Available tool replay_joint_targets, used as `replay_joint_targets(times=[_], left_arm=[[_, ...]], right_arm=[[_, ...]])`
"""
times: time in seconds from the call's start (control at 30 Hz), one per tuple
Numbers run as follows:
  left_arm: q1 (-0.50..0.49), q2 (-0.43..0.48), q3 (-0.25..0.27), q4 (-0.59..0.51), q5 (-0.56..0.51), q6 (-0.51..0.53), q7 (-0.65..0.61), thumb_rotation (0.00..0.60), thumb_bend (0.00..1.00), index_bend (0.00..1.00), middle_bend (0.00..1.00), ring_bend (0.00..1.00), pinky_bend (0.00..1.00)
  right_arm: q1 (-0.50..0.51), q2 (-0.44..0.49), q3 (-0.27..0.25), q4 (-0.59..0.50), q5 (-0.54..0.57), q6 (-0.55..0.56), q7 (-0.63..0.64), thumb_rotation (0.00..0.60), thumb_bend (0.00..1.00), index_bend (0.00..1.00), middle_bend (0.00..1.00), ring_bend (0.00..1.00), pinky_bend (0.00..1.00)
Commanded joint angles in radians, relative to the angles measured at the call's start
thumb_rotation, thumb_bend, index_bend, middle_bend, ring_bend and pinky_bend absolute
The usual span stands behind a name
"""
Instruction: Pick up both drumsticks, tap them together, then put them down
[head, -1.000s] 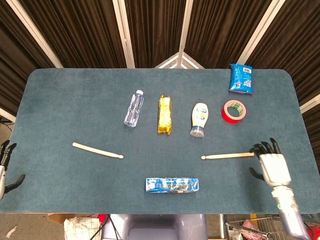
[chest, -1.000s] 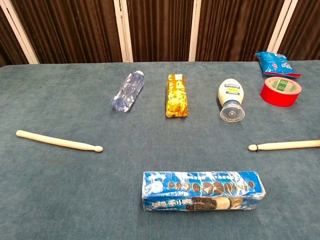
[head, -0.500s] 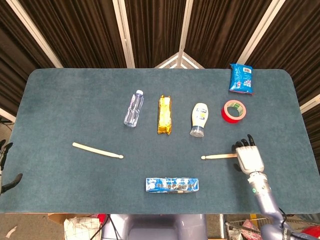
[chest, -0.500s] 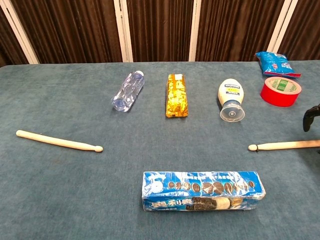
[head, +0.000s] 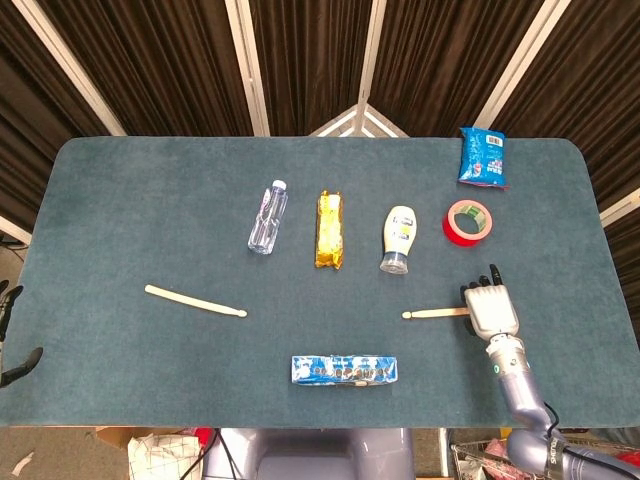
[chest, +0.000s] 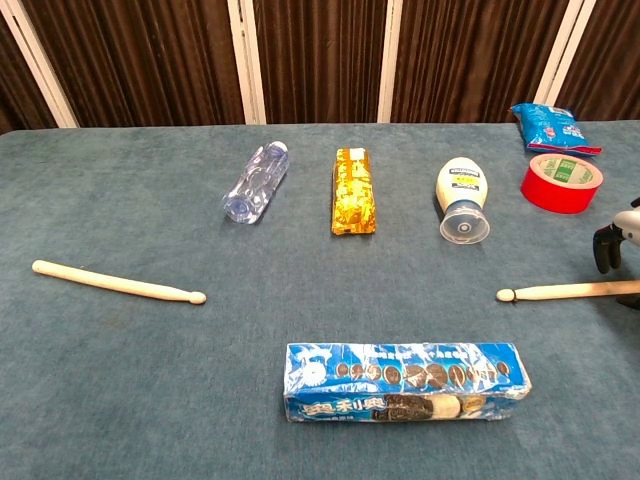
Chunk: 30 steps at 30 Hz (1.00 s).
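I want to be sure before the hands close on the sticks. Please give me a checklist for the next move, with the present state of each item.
1. Right hand over the butt of the right drumstick: ok.
2. Its fingers closed on that stick: not yet, they are still partly open.
3. Right drumstick flat on the table, tip toward the middle: ok.
4. Left hand near the left drumstick: not ok, it is at the table edge, far off.
5. Left drumstick free of the cookie pack and bottle: ok.
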<state>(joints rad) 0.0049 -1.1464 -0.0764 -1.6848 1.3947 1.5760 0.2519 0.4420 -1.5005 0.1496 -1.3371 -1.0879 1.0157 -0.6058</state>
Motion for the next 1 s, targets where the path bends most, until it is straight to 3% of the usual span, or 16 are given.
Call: replay_joint_targets(times=[0.03, 1.0], left_arm=[[-0.001, -0.003, 0.0, 0.001, -0.003, -0.002, 0.005, 0.6, 0.3, 0.12, 0.06, 0.0, 0.0], [-0.01, -0.02, 0.004, 0.005, -0.012, -0.017, 0.042, 0.6, 0.31, 0.12, 0.06, 0.0, 0.0]], right_arm=[[0.005, -0.002, -0.002, 0.009, 0.004, -0.001, 0.002, 0.6, 0.33, 0.49, 0.42, 0.25, 0.0], [0.047, -0.038, -0.032, 0.058, 0.026, -0.01, -0.019, 0.6, 0.38, 0.56, 0.45, 0.28, 0.0]])
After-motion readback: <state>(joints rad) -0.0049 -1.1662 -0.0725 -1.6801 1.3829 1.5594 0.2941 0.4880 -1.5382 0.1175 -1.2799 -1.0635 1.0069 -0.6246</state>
